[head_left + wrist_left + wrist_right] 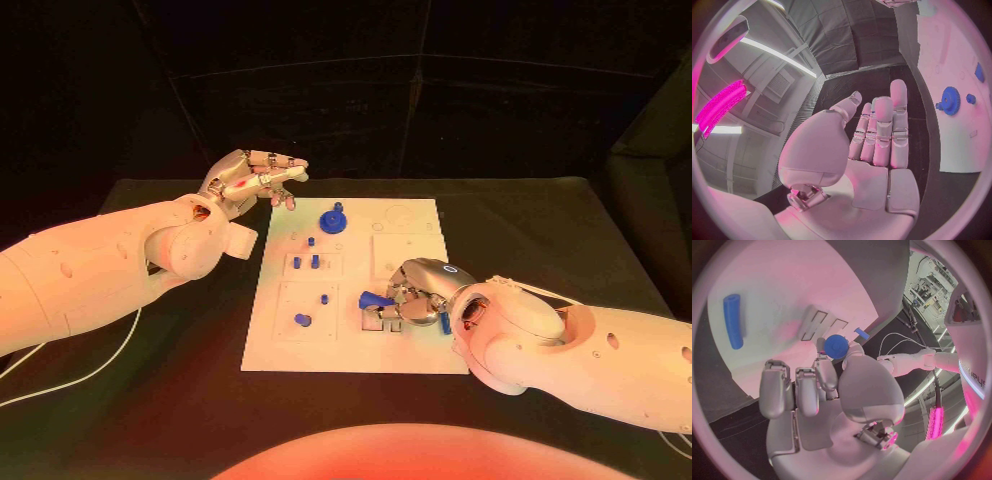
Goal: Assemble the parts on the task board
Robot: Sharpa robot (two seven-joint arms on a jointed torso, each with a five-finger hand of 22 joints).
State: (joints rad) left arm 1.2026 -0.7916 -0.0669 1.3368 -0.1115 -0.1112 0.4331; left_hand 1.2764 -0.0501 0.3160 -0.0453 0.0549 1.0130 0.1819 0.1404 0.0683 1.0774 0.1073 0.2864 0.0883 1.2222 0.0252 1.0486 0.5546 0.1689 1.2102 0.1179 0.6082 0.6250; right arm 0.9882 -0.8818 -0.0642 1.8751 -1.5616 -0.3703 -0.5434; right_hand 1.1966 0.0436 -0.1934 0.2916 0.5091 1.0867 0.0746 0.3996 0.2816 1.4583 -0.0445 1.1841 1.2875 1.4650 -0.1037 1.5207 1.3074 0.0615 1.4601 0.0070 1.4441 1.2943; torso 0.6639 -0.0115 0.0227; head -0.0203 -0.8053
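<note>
— Well, from above, the right hand [410,292] pinches a blue peg [371,299] well above the white board [411,215]; the left hand [257,181] hovers empty, fingers loosely apart.

— Left wrist: flat fingers, gear [949,100] untouched. Right wrist: a shallow fingertip hold, so I'd guess it slips.

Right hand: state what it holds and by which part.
The right hand pinches a small blue part between thumb and fingertips, by its round end, over the task board. The left hand holds nothing.

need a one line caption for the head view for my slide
Right hand pinches a small blue part over the white task board while the left hand hovers open beside the blue gear.
</note>
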